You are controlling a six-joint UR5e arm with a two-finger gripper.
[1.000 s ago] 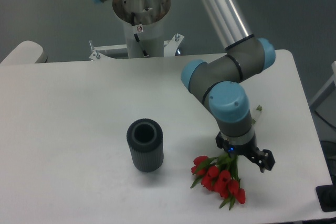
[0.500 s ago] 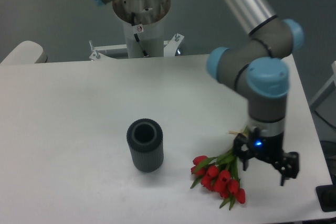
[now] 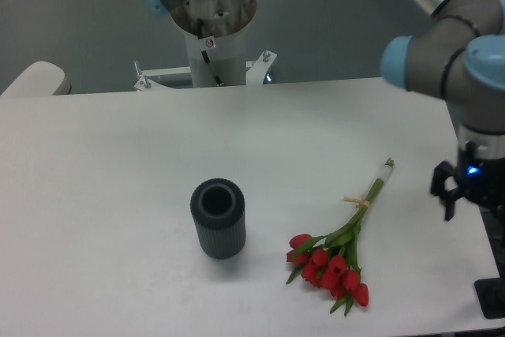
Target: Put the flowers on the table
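The flowers (image 3: 338,264), red tulips on green stems tied with tan string, lie flat on the white table (image 3: 110,163) at the front right. Their heads point toward the front edge and the stem ends toward the back right. My gripper (image 3: 478,209) hangs over the table's right edge, well to the right of the stems and apart from them. Only its left finger (image 3: 442,189) shows; the other is cut off by the frame edge. That finger stands far out from the gripper's middle, with nothing held.
A dark grey ribbed cylindrical vase (image 3: 218,219) stands upright left of the tulips, about a hand's width away. The white robot pedestal (image 3: 213,33) rises behind the table's back edge. A black object (image 3: 491,297) sits beyond the front right corner.
The gripper has left the flowers, rising and swinging right from above the stems to the table's right edge. The bunch stays on the table, its stems now in plain view.
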